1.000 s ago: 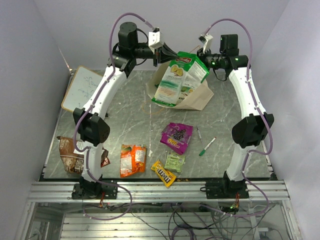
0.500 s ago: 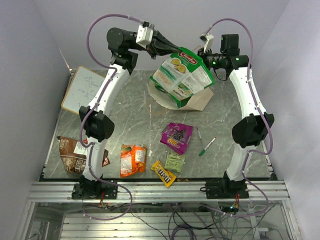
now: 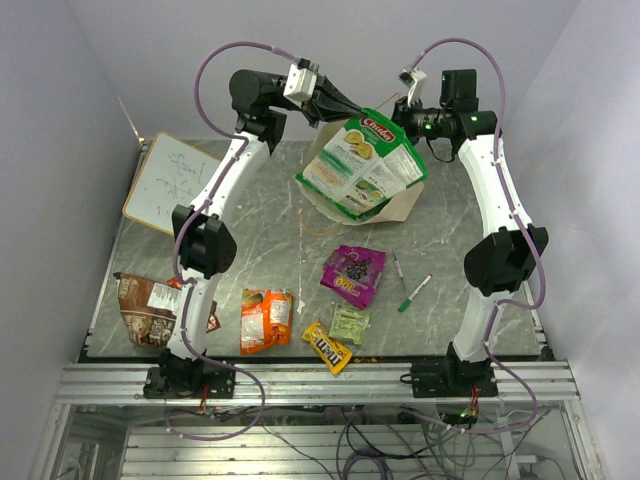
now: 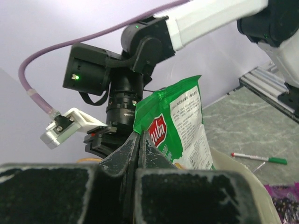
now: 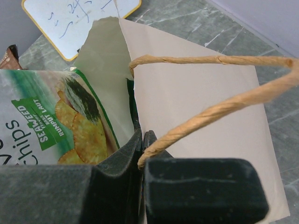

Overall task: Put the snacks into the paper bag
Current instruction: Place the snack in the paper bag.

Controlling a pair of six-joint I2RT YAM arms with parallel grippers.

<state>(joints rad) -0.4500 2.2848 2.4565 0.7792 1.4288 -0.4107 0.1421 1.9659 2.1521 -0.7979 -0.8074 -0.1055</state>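
1. Worktop [image 3: 250, 240]: grey marbled slab. Walls stand close along its left, far and right edges.

2. Paper bag [image 3: 403, 205]: at the far centre of the worktop, mouth facing up and towards the left arm. My right end effector [image 3: 400, 112] is fully closed on the bag's rim. In the right wrist view, the twisted handle [image 5: 210, 109] loops just over the pinch point.

3. Large green bag [image 3: 362, 165]: off the worktop, tilted, its lower part at the paper bag's mouth. My left end effector [image 3: 352, 108] is fully closed on its top seam, so the packet hangs below and to the right of the fingertips. The two end effectors are near each other, with the green bag's top edge between them.

4. Whiteboard [image 3: 168, 180]: against the left edge.

5. Loose snacks along the near half: brown bag [image 3: 145, 308] at the left edge, orange bag [image 3: 265, 320], purple pouch [image 3: 353, 274], yellow M&M's [image 3: 327, 346], pale green packet [image 3: 350, 323]. Two pens [image 3: 415, 293] lie right of the pouch. Bare slab separates this group from the paper bag.
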